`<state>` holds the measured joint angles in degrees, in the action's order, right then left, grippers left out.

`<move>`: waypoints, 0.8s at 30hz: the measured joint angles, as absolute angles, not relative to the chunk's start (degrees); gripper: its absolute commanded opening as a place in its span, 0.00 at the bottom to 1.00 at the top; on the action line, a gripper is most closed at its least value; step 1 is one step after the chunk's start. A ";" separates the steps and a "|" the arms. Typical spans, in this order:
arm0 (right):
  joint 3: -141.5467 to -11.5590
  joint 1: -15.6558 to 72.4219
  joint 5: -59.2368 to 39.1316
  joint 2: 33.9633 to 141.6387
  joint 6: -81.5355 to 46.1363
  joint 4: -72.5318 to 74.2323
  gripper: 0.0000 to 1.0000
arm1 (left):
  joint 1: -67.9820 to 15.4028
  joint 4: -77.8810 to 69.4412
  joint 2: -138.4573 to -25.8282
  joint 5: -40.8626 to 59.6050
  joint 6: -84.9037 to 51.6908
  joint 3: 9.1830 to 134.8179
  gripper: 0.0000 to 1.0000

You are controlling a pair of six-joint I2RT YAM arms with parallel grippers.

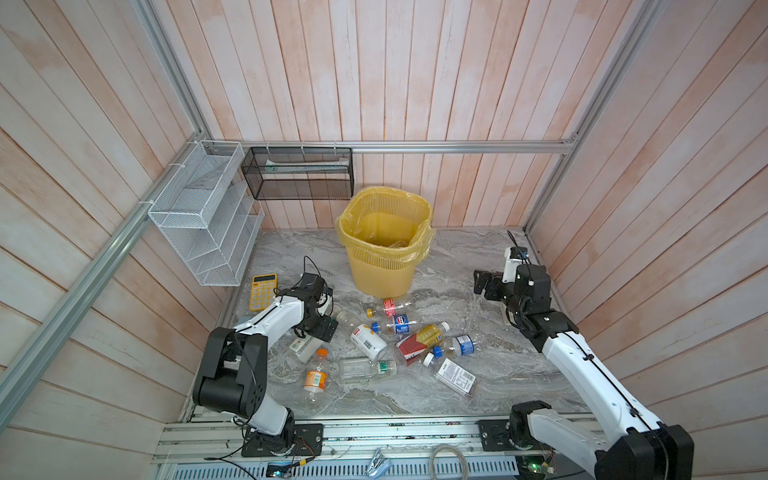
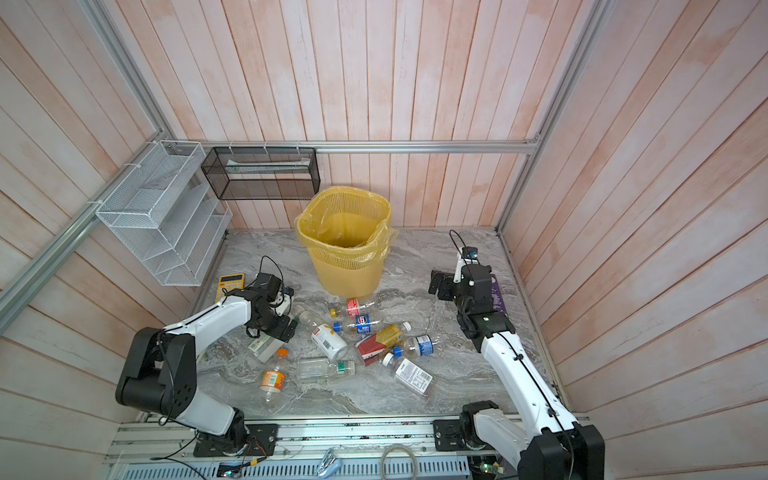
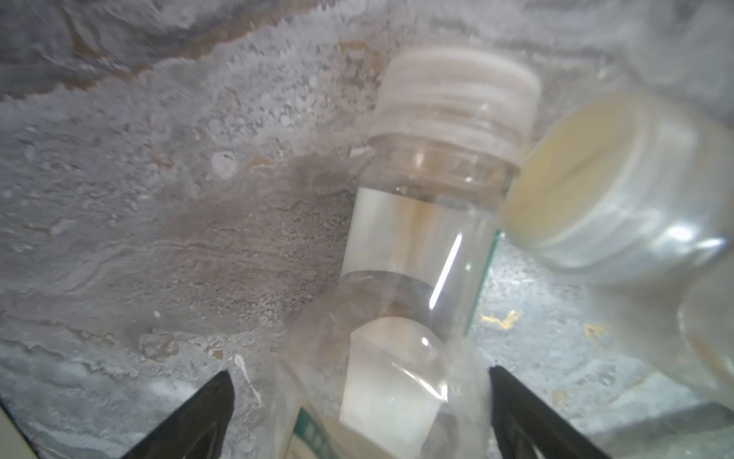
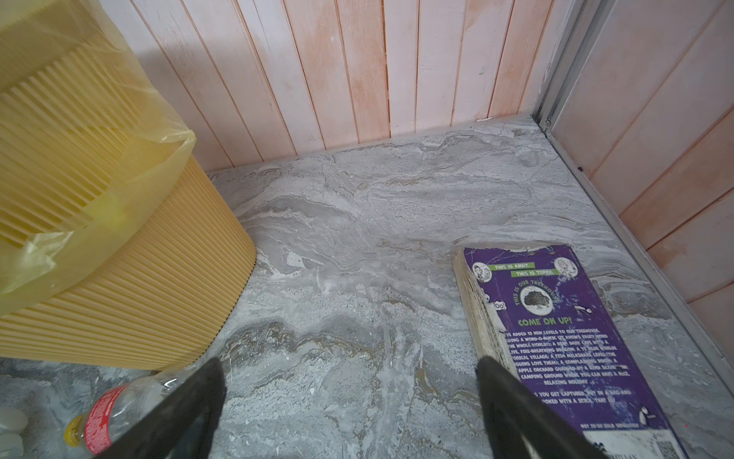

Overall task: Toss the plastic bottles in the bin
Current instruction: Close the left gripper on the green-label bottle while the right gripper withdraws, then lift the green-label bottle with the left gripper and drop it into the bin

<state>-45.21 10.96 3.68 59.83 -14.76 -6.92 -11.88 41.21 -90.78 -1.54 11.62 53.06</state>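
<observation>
The plastic bottles (image 1: 368, 340) lie scattered in the middle, nearer than the bin (image 1: 380, 270). They look empty, light, thin-walled and slick, so pinch across the body. The left gripper (image 3: 359, 371) straddles a white-capped bottle (image 3: 421, 246), jaws apart. The right gripper (image 4: 349, 369), equally spread, hangs empty at right.

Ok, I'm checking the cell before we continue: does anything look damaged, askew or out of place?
The plastic bottles lie scattered on their sides in front of the bin. The purple book has a ragged, torn edge. The bin's bag liner sags unevenly over the rim.
</observation>
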 measured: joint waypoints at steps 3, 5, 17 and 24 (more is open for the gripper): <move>-44.64 10.76 3.31 59.88 -14.76 -6.35 0.99 | -11.88 41.30 -91.83 -2.04 11.62 53.06 0.99; -44.40 10.68 3.07 59.94 -14.76 -6.26 0.99 | -11.88 41.32 -91.88 -2.39 11.62 53.06 0.98; -42.74 10.35 2.85 59.92 -14.81 -5.74 0.99 | -11.79 41.30 -95.13 -3.09 11.51 54.81 0.78; -42.04 10.35 2.87 59.55 -14.96 -5.58 0.99 | -11.70 41.17 -95.18 -3.77 11.09 55.18 0.58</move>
